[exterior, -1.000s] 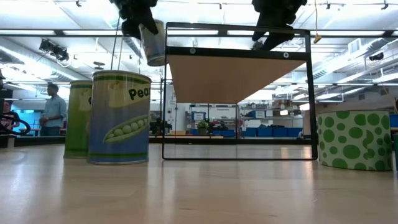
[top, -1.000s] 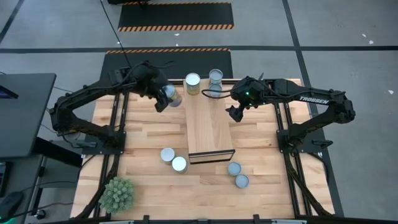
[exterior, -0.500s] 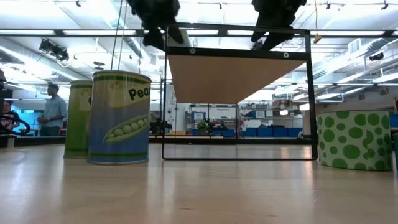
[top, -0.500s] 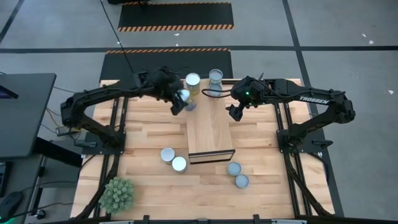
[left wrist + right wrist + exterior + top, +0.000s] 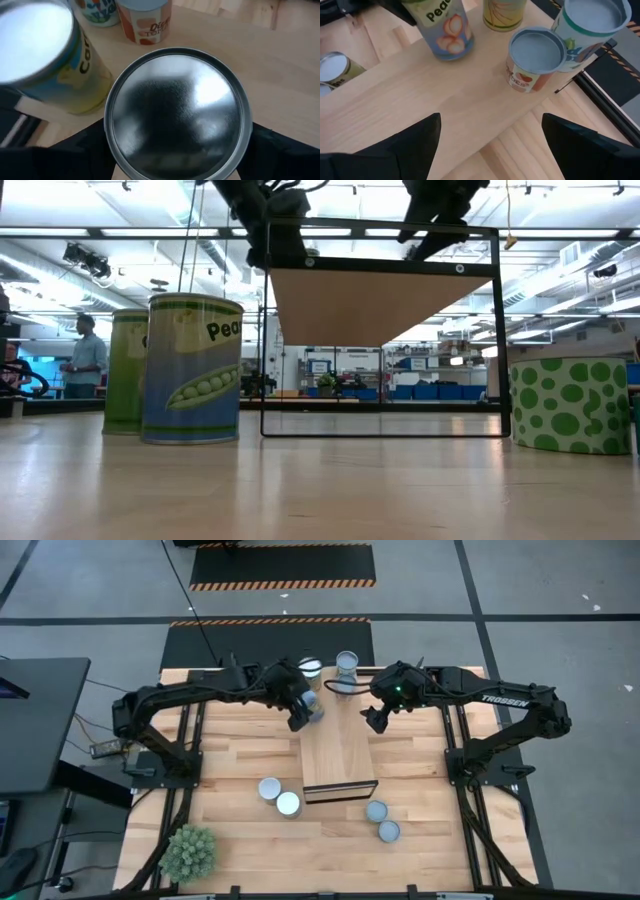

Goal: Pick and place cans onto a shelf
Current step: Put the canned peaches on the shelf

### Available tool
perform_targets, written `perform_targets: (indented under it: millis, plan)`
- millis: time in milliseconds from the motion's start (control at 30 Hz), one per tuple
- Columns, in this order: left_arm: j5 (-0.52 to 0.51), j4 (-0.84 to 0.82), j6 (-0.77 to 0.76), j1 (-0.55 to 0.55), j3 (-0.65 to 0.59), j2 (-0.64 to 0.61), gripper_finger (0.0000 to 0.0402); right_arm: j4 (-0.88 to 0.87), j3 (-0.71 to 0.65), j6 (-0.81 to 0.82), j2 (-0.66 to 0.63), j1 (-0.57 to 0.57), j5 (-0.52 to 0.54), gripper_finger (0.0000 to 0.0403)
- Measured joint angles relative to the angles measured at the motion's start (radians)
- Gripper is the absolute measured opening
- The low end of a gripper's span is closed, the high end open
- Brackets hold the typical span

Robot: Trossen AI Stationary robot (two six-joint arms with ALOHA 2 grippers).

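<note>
Left gripper (image 5: 306, 708) fingers clamped on upright can (image 5: 176, 111) – shelf (image 5: 338, 755) directly beneath them; right gripper (image 5: 372, 720) spread, empty.

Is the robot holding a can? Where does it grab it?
Yes. The left gripper holds one can by its sides, over the far end of the shelf. The right gripper is open and holds nothing.
</note>
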Motion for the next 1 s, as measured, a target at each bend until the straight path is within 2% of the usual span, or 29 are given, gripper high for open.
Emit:
perform_targets:
  millis: [133,500,900,1000]
  plan:
    - [-0.030,0.021,0.034,-0.012,0.000,0.008,0.0313,0.006,0.000,0.000,0.000,0.000,0.000,0.0354]
    - [-0.023,0.037,0.062,-0.011,0.000,0.014,0.0315,0.007,0.000,0.015,0.000,0.000,-0.001,0.0354]
    - [0.073,0.041,0.063,-0.007,0.000,0.015,0.0317,0.008,0.000,0.016,0.000,0.000,-0.005,0.0354]
    - [0.082,0.038,0.037,-0.003,0.000,0.015,0.0338,0.008,0.000,0.016,0.000,0.000,-0.005,0.0354]
